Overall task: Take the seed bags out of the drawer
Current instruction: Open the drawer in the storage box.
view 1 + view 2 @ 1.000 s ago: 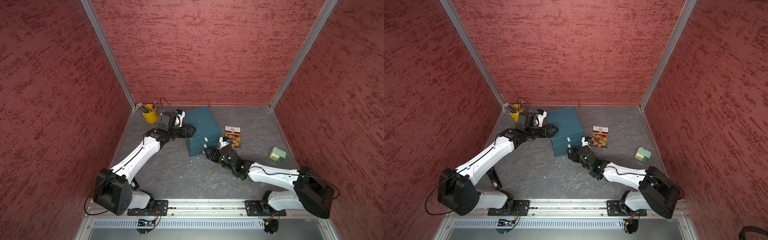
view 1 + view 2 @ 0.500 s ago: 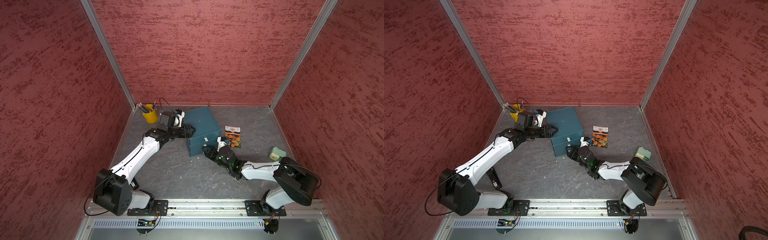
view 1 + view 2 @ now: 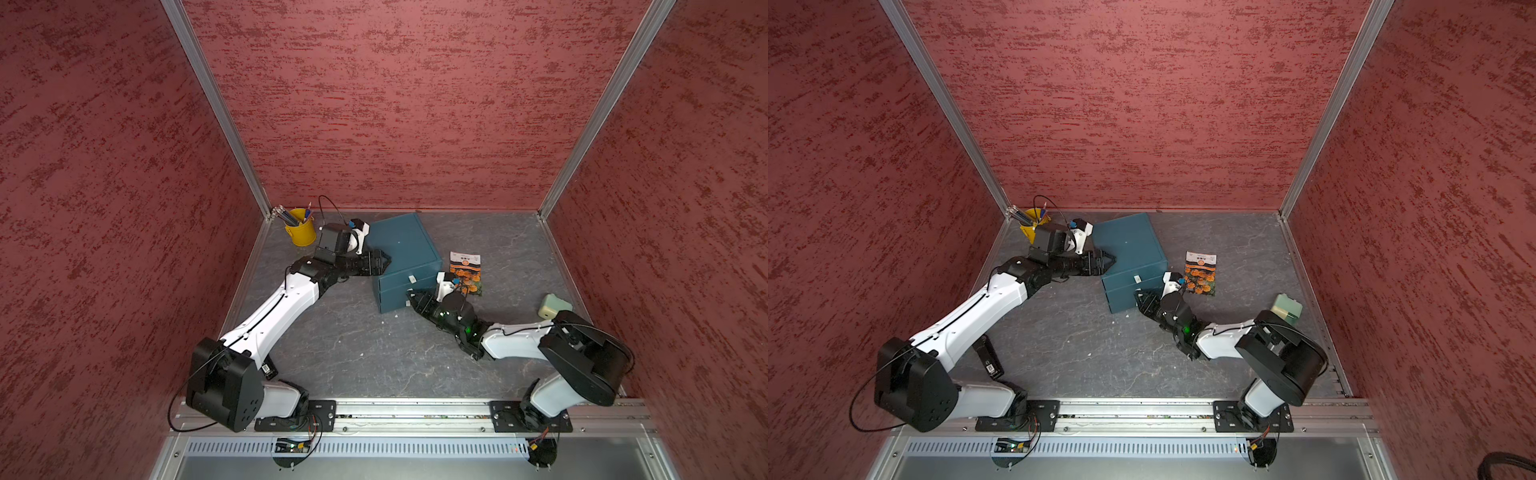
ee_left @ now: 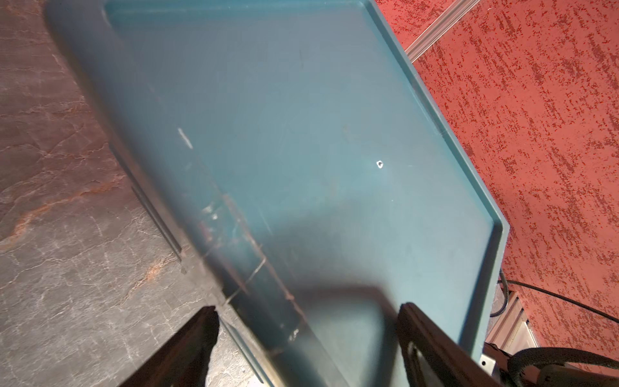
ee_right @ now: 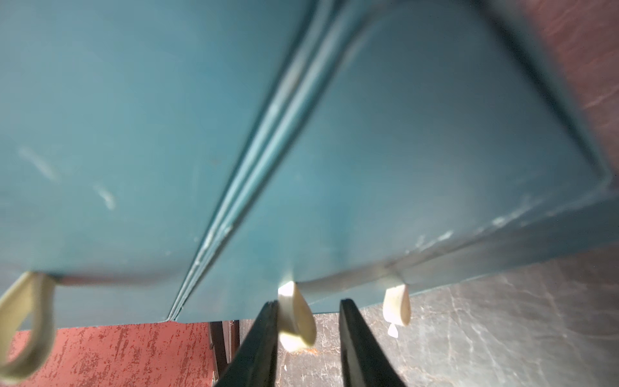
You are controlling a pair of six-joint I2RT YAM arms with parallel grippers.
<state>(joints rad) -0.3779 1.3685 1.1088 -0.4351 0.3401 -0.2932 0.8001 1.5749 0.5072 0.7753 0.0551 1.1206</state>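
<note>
Straddling a white looped tab point(image 5: 296, 318) on the smooth teal drawer point(image 5: 435, 160), the right claw point(image 5: 308, 303) stands narrowly open, clamping nothing.

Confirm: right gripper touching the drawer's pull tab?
Touching. Right wrist view: the pull tab sits inside the right gripper, against one finger; a gap shows at the other.

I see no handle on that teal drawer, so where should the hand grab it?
The small white pull tab on the drawer front, approached head-on. The front is flat with nothing else to grip; the tab sticks out as a thin flap, so pinch its two broad faces. The right hand straddles it.
</note>
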